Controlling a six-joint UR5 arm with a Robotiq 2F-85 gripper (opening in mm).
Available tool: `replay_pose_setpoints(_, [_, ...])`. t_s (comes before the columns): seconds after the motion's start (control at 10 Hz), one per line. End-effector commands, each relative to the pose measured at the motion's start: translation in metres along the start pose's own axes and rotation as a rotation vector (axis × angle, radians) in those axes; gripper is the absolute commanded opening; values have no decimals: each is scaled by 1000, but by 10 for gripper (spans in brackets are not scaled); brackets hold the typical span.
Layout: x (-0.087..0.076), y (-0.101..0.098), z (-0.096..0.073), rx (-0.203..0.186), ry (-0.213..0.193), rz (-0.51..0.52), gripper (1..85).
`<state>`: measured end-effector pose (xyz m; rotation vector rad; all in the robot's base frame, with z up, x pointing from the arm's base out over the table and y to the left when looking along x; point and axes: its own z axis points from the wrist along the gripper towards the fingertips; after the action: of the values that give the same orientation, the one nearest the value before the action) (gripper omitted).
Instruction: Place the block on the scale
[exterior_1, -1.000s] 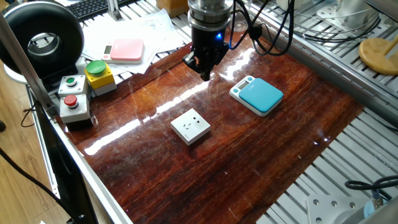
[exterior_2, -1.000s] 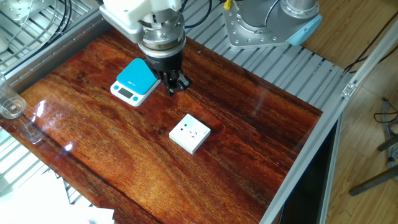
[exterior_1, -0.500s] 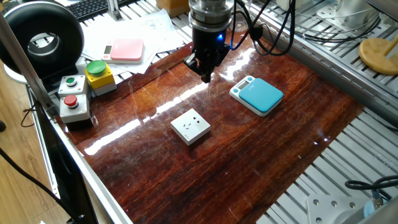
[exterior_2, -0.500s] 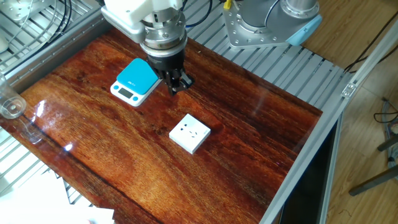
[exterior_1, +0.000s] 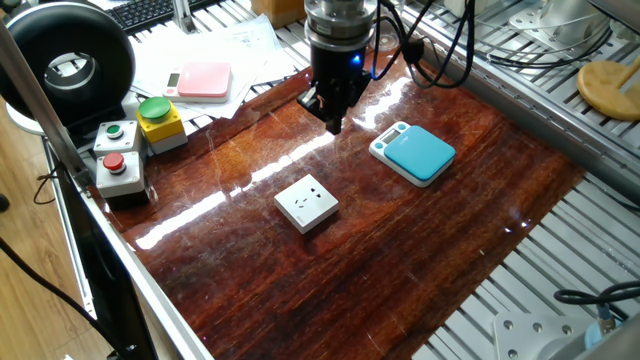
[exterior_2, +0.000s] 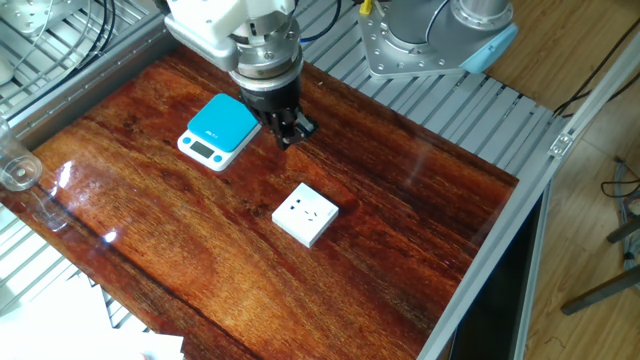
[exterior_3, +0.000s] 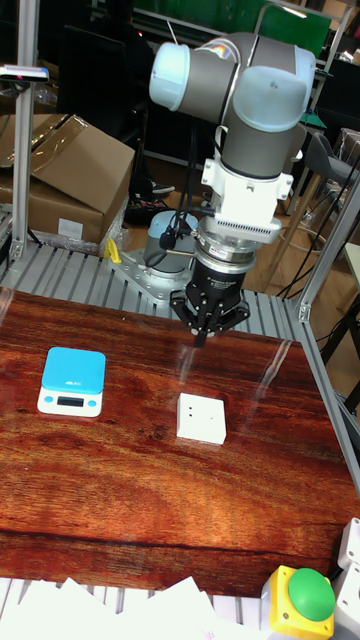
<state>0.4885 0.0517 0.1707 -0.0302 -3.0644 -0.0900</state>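
No readable text in any view.

I see a small dark mark on the white front strip of the flat teal-topped scale (exterior_3: 71, 380), probably its display, but it's too small for me to read. The flat pink-topped scale (exterior_1: 202, 80) has a pale panel at one end, nothing legible. Loose white paper sheets (exterior_1: 235, 48) behind it carry faint print, too blurred to make out. The grey button box (exterior_1: 118, 158) with red and green buttons shows no lettering I can make out. The small white square block (exterior_2: 305, 213) has only slots.
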Motion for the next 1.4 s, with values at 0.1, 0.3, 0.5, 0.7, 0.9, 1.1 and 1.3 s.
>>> replay_pose_setpoints(0.1, [10,13,-2,-52,36,-50,10])
replay_pose_setpoints(0.3, [8,20,-2,-79,29,-69,10])
replay_pose_setpoints(0.5, [10,23,-3,-90,34,-62,10])
replay_pose_setpoints(0.7, [9,28,10,-78,41,-71,10])
replay_pose_setpoints(0.9, [-4,43,41,-64,13,-53,23])
replay_pose_setpoints(1.1, [-14,46,64,-36,-32,-49,23])
replay_pose_setpoints(1.3, [-24,37,78,-14,-55,-69,70])
